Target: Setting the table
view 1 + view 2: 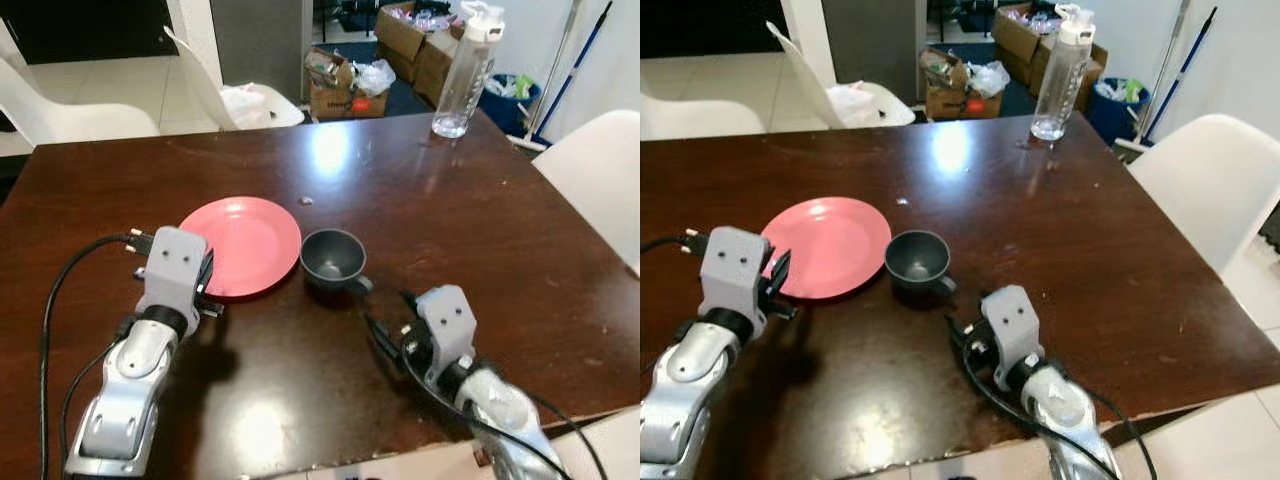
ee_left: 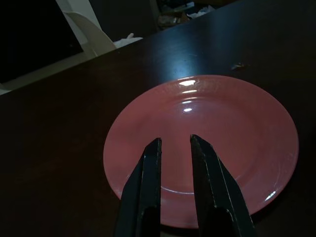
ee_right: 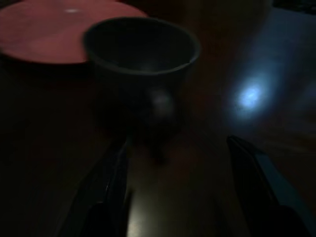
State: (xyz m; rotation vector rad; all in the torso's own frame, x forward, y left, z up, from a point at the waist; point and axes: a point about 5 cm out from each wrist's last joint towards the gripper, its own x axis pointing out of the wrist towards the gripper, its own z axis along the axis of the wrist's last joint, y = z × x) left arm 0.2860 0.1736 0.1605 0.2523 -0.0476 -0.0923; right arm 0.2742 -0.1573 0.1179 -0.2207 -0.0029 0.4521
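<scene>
While your left gripper [image 2: 175, 148] hangs over the near rim of the pink plate [image 1: 245, 243] with its fingers slightly parted and empty, your right gripper [image 3: 180, 153] sits spread wide, empty, just short of the grey cup [image 1: 333, 259] beside that plate

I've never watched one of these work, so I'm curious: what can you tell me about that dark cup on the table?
The cup is a small dark grey mug, matte like plastic or ceramic, upright and empty. Its handle points toward the robot. It stands on the brown table, right beside the pink plate, whose rim it seems just about to meet. The right tool, open, sits just short of the handle, not touching it.
</scene>
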